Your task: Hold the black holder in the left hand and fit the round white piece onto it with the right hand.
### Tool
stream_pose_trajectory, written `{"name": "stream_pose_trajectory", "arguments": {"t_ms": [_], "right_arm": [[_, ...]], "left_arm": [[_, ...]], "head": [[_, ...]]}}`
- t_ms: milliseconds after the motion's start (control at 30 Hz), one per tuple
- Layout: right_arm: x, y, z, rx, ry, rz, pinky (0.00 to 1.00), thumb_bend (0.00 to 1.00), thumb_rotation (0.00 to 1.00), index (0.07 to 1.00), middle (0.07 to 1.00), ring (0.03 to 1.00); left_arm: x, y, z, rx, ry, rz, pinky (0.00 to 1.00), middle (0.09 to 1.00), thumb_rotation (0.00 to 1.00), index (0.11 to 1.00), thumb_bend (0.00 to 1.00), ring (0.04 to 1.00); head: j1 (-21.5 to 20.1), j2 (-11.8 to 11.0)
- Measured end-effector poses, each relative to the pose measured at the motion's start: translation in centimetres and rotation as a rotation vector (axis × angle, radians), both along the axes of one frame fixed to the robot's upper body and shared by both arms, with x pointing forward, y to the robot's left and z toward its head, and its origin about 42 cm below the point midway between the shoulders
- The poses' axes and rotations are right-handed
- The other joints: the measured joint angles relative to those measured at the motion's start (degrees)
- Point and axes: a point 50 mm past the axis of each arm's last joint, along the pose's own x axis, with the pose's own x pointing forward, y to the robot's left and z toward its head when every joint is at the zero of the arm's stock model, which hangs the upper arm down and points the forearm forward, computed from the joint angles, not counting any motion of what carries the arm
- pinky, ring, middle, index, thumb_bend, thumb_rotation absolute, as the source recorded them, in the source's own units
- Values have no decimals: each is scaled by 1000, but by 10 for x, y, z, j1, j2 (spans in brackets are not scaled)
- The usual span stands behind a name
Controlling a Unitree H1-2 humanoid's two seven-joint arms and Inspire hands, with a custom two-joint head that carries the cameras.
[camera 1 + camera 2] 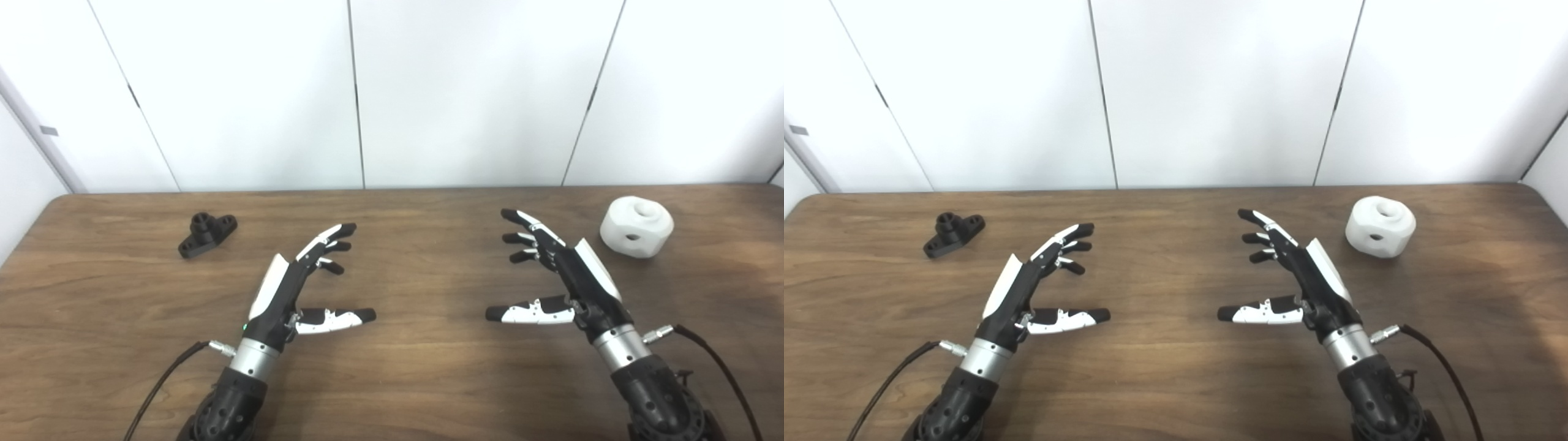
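Observation:
The black holder (207, 234) lies on the wooden table (416, 373) at the far left, a small flanged base with a short round socket. At the far right stands the round white piece (636, 226), with a hole on top and one in its side. My left hand (293, 285) hovers open over the table's middle left, to the right of the holder and nearer me, its fingers spread and its thumb pointing right. My right hand (563, 275) mirrors it, open, left of the white piece and apart from it.
White wall panels (465, 92) rise just behind the table's far edge. Black cables (716, 361) trail from both wrists toward the near edge.

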Motion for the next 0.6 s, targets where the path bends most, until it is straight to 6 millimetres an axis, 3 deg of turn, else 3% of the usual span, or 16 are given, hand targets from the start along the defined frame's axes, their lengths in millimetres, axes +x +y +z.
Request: {"name": "stream_pose_trajectory", "arguments": {"t_ms": [333,433,500,600], "right_arm": [[-1,0,-1,-1,2,-1,695,816,203,893,922,822],[-2,-1,-2,-1,7,-3,690,811,201,894,922,821],[-3,-2,-3,-3,9,-5,681,812,187,890,917,814],[-4,-8,-4,-1,10,-13,710,797,157,899,930,835]], "left_arm": [[0,0,0,4,0,-1,625,870,131,871,815,806],[0,0,0,4,-1,-1,630,872,141,873,813,804],[0,-2,0,6,-2,-3,623,864,160,873,808,800],[0,-8,-1,14,0,2,668,864,208,877,803,817]], "head": [[8,-1],[39,-8],[108,-24],[133,-33]]}}
